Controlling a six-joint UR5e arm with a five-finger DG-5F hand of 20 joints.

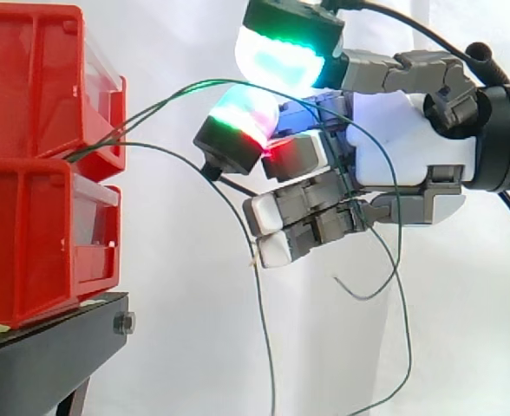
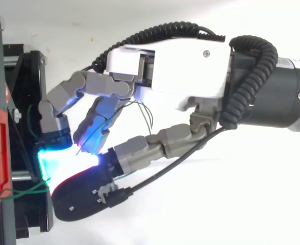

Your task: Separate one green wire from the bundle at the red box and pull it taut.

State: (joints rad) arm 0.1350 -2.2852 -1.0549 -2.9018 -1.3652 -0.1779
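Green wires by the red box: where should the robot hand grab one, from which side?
Probably the lower thin green wire, on its bare stretch right of the red plastic bins, coming from the right like the robot hand. There it runs alone; at the bins it joins the bundle.

Side camera level, top camera overhead; both close on robot hand (image 1: 402, 147).
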